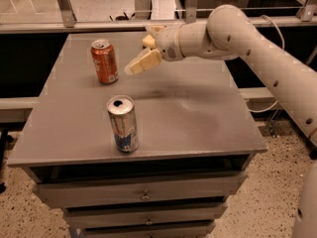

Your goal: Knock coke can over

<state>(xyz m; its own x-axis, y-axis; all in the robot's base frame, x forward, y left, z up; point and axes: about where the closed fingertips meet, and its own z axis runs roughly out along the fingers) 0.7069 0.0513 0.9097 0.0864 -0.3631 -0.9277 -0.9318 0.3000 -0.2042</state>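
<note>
The coke can (104, 61) is short and red-orange with a silver top. It stands upright at the far left of the grey cabinet top (198, 113). My gripper (130, 70) hangs above the top, just right of the can and a little apart from it. Its cream fingers (144, 62) point left toward the can's lower half. The white arm reaches in from the right.
A taller silver-and-blue can (123, 124) stands upright near the front edge, left of centre. A yellow sponge (150, 35) lies at the back, mostly hidden behind my wrist. Drawers sit under the top. Dark gaps flank the cabinet on both sides.
</note>
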